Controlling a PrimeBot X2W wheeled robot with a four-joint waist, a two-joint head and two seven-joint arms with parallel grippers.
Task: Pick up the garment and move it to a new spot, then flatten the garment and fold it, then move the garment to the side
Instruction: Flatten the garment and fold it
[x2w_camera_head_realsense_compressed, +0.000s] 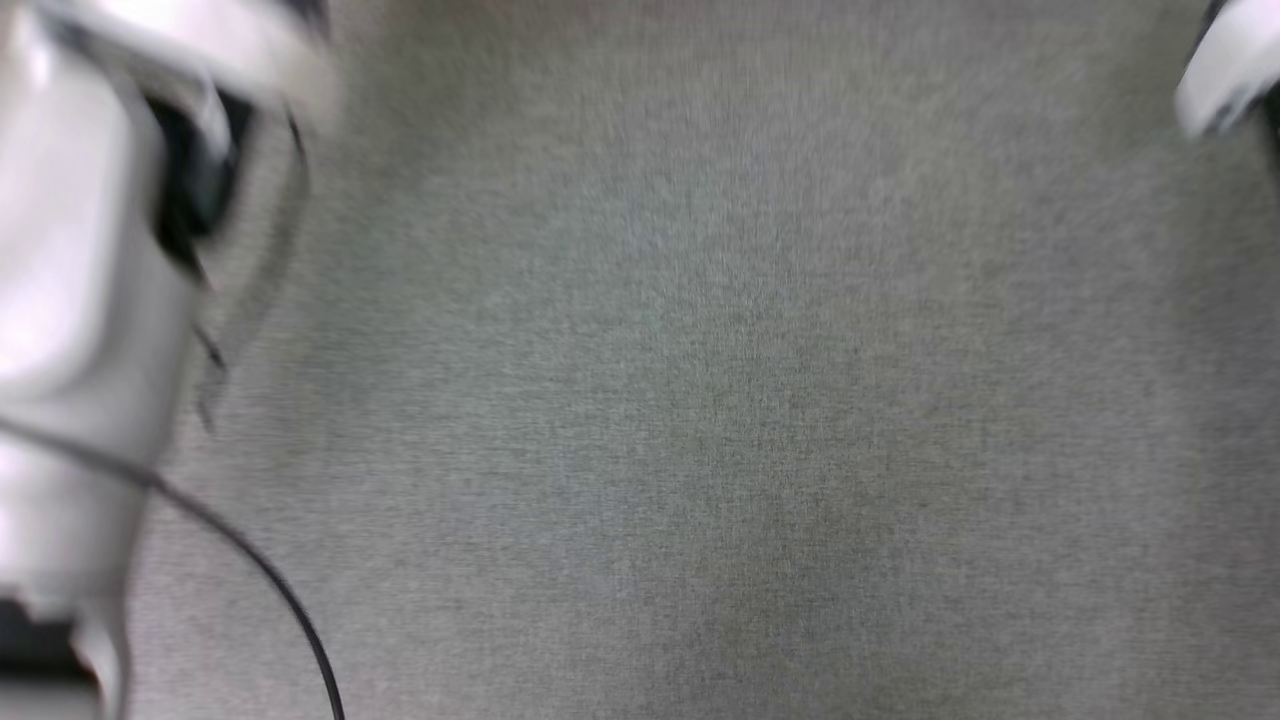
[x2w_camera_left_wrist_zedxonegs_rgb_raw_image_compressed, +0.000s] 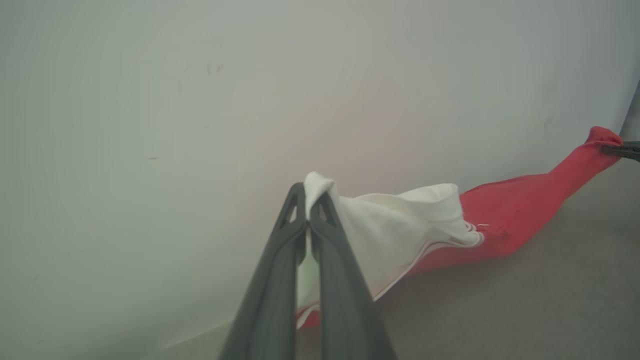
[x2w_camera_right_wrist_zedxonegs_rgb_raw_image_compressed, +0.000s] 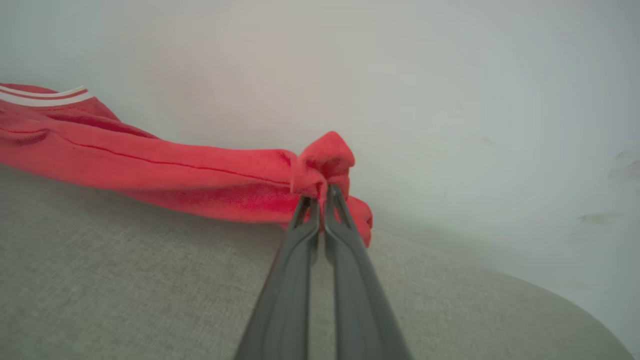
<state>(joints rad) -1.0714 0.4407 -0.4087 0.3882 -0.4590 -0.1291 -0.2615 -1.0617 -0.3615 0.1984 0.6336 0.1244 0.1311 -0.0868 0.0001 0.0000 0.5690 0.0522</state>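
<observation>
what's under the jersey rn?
Under the jersey, pinched by the left gripper and right gripper, grey fabric surface shows. The strip directly beneath the sagging cloth is covered.

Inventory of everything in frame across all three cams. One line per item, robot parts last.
garment: 1, red with a white sleeve and red-white striped trim, strung between both grippers over the fabric surface
fabric surface: 1, grey woven, beneath the garment
wall: 1, pale, behind the garment
cable: 1, black, lower left of head view
left arm: 1, white, blurred, head view's left edge
right arm: 1, white, blurred, head view's upper right
left gripper: 1, dark grey, shut on the white sleeve
right gripper: 1, dark grey, shut on a red corner
</observation>
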